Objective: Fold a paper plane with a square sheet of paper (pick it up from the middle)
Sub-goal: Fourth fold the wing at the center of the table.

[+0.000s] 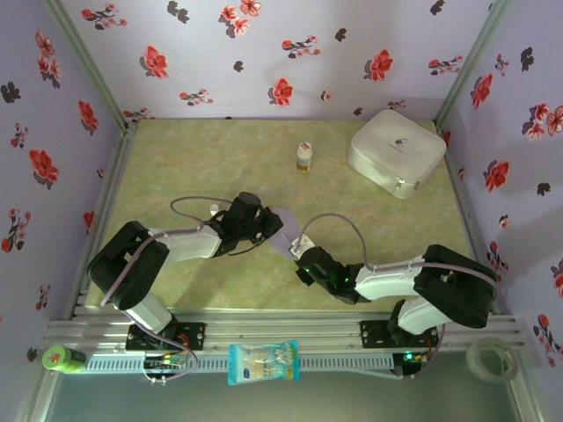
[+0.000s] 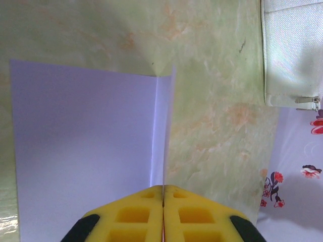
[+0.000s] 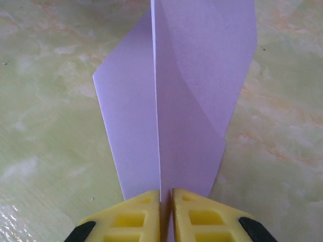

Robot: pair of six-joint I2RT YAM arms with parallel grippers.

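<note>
Left gripper [image 2: 163, 194] is pinched tight on a raised fold of the square sheet of paper [image 2: 86, 141]. Most of the sheet lies flat ahead of it and off to its left. Right gripper [image 3: 166, 194] is closing on a standing fold too, with paper fanning out straight ahead. Stuff's featherlight, floppy and creases for keeps, so I'd only grab along that middle ridge.

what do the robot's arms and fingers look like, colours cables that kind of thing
The left arm and right arm have bulky black joint housings joined by white links. A thin pale grey cable loops loosely along each. The left fingers are bright yellow blocky wedges with rectangular recesses and black patches at the outer corners; the right fingers match.
</note>
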